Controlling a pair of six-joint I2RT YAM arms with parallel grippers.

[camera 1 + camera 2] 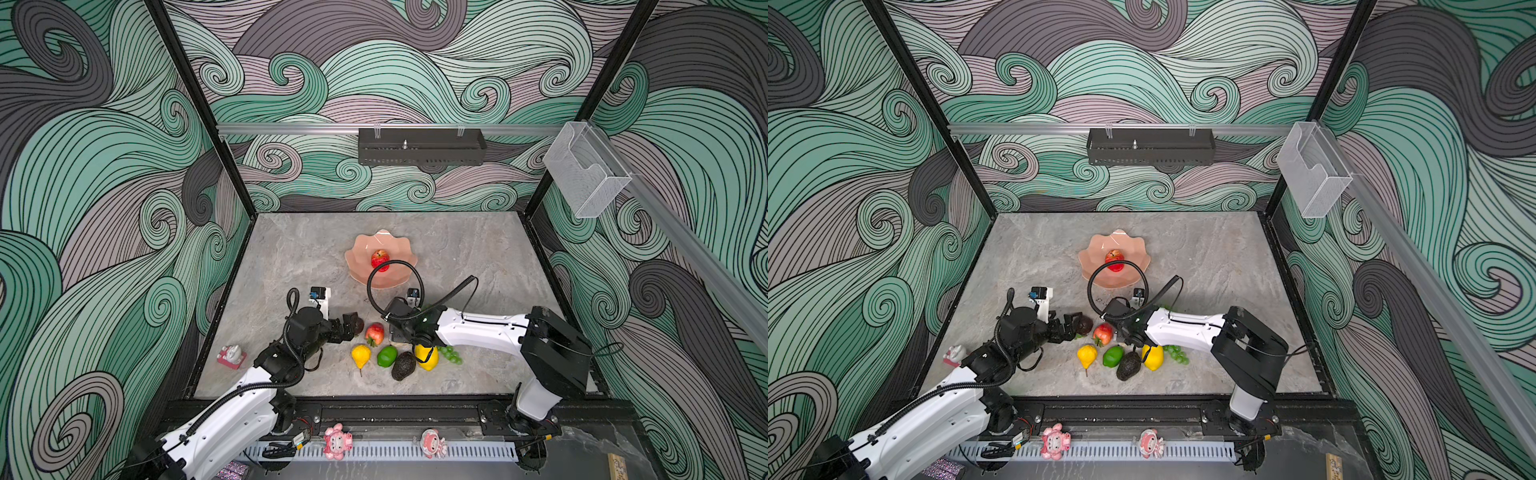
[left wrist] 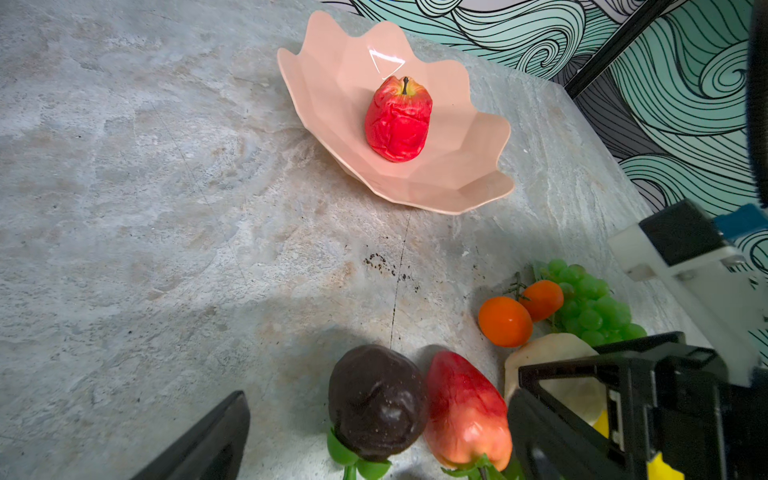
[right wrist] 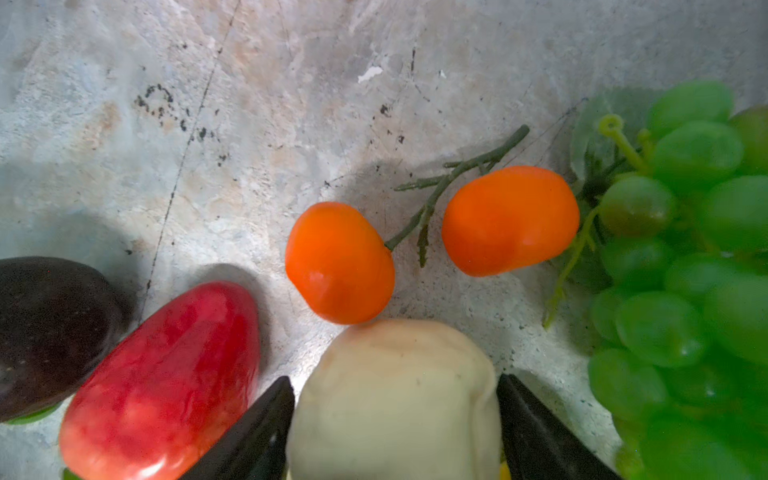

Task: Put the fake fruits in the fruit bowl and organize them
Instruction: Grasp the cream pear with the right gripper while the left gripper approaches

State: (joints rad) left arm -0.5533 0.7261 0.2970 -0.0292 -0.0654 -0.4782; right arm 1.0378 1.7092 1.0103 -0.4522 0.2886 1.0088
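The peach-pink fruit bowl (image 1: 358, 266) (image 2: 457, 178) stands mid-table and holds a wrinkled red apple (image 1: 379, 259) (image 2: 398, 120). Nearer the front lie a yellow pear (image 1: 360, 355), a lime (image 1: 387, 356), an avocado (image 1: 402, 365), a lemon (image 1: 428, 358) and grapes (image 1: 452, 354). My left gripper (image 2: 374, 415) (image 1: 353, 326) is open, and a dark brown fruit (image 2: 376, 403) and a red strawberry (image 2: 465, 411) lie beyond its fingers. My right gripper (image 3: 395, 399) is closing on a pale cream fruit (image 3: 395, 374) resting on the table beside two oranges (image 3: 340, 262).
A pink figurine (image 1: 232, 356) sits at the table's left edge, and two more (image 1: 337, 441) stand on the front rail. A clear box (image 1: 586, 170) hangs on the right wall and a black rack (image 1: 422, 146) on the back wall.
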